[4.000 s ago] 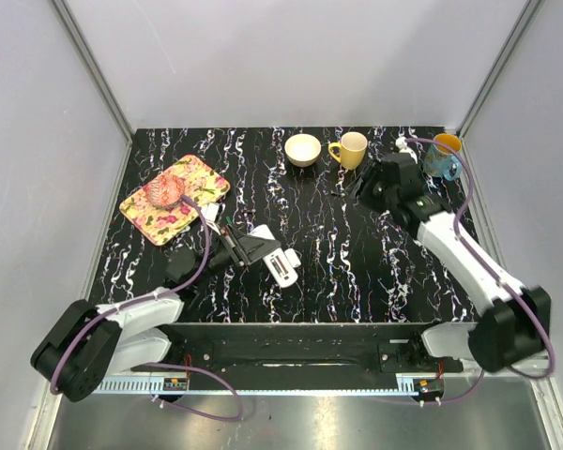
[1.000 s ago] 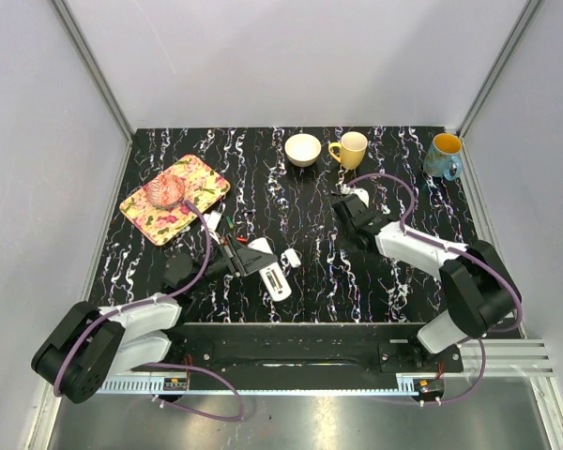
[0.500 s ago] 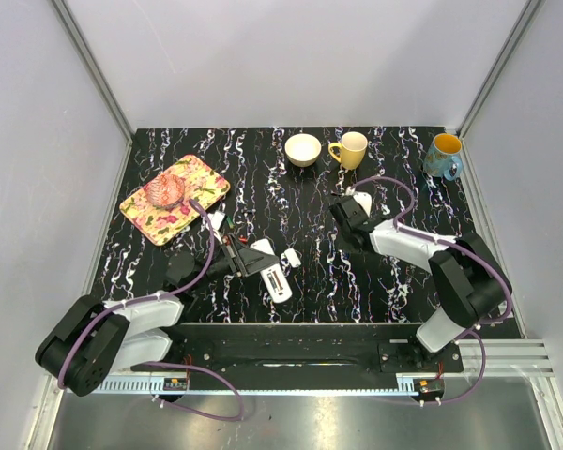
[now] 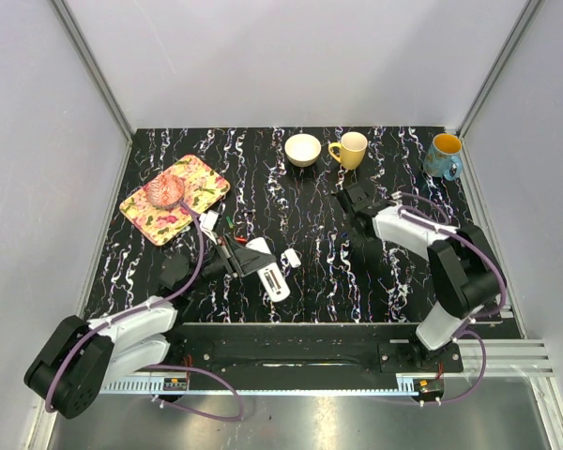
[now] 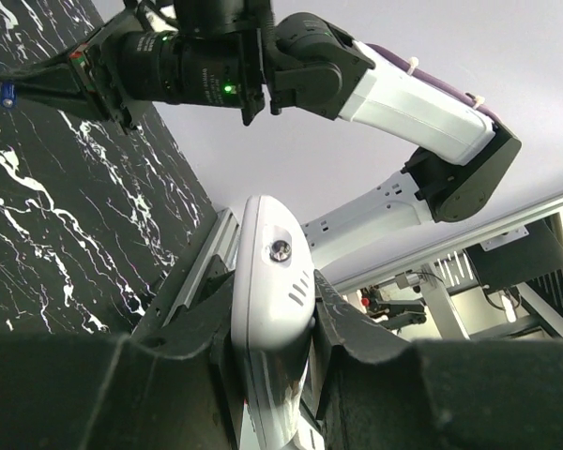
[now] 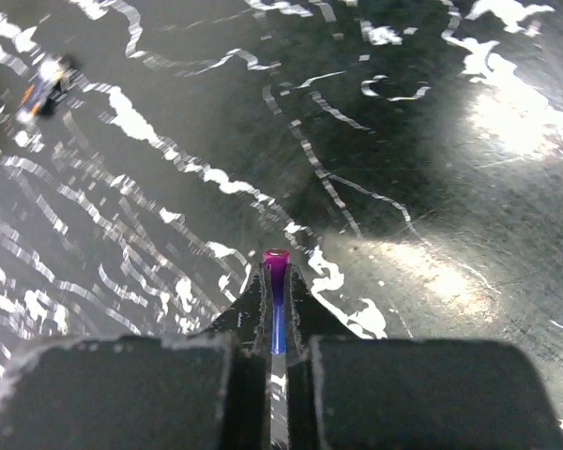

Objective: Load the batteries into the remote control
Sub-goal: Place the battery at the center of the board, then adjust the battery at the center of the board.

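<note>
The white remote control is clamped in my left gripper near the table's front middle, tilted off the black marbled top. In the left wrist view the remote control stands between the two dark pads of the left gripper. My right gripper is right of centre, shut on a slim blue battery with a purple tip. That battery sticks out of the right gripper just above the table. The battery's tip also shows in the left wrist view.
A small white rounded piece lies beside the remote. A cream bowl, a yellow mug and a teal mug line the back edge. A floral tray sits at the back left. A small dark and orange object lies on the table.
The right gripper moved down toward the table. The left gripper with the remote shifted slightly.
</note>
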Available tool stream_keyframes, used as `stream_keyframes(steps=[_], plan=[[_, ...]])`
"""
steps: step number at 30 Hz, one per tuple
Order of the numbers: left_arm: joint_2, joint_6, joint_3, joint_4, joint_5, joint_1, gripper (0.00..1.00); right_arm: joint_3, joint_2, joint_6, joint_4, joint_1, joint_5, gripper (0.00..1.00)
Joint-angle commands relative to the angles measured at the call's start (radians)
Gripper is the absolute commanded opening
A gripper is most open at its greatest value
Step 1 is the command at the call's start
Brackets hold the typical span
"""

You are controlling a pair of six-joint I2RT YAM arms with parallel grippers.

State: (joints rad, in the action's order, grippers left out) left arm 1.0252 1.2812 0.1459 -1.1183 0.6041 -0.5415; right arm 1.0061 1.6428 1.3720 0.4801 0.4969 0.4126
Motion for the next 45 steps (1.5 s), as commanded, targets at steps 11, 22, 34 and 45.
stream_keyframes(steps=[11, 22, 34, 45], plan=[[-0.209, -0.069, -0.019, 0.153, -0.102, 0.003, 0.00, 0.118, 0.187, 0.412, 0.267, -0.035, 0.083, 0.00], [-0.160, -0.053, -0.025, 0.117, -0.106, 0.002, 0.00, 0.118, 0.158, 0.282, 0.282, -0.026, 0.057, 0.48], [-0.183, -0.059, -0.026, 0.138, -0.099, 0.002, 0.00, 0.184, -0.031, -0.532, 0.117, -0.015, 0.050, 0.58], [-0.160, -0.085, -0.032, 0.141, -0.081, 0.002, 0.00, 0.143, 0.074, -1.157, -0.037, -0.020, -0.316, 0.75]])
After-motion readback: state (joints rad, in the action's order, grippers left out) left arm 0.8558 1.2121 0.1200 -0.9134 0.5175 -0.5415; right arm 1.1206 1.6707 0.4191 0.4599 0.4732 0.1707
